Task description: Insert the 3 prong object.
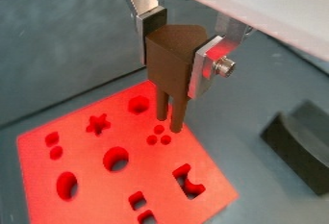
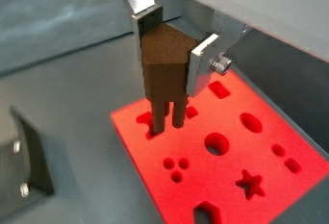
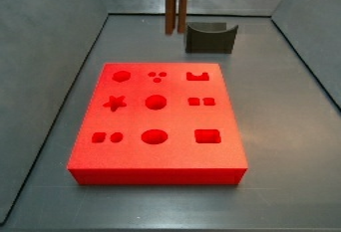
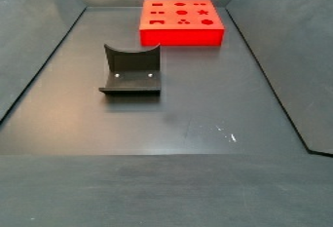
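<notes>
The 3 prong object (image 1: 174,64) is a dark brown peg with thin prongs pointing down; it also shows in a wrist view (image 2: 164,69). My gripper (image 1: 178,47) is shut on its body, one silver finger on each side, as a wrist view (image 2: 174,50) also shows. It hangs upright, well above the red block (image 1: 90,175). The prong tips appear over the block near the cluster of three small round holes (image 1: 157,135). In a side view the peg (image 3: 174,2) shows a dark brown upper part, high above the block's (image 3: 160,166) far edge.
The red block (image 4: 181,36) has several shaped holes: star, circles, squares. A dark grey curved holder (image 3: 210,37) stands on the floor beyond the block, also seen in a side view (image 4: 130,70) and a wrist view (image 1: 302,141). Grey walls slope up around the floor.
</notes>
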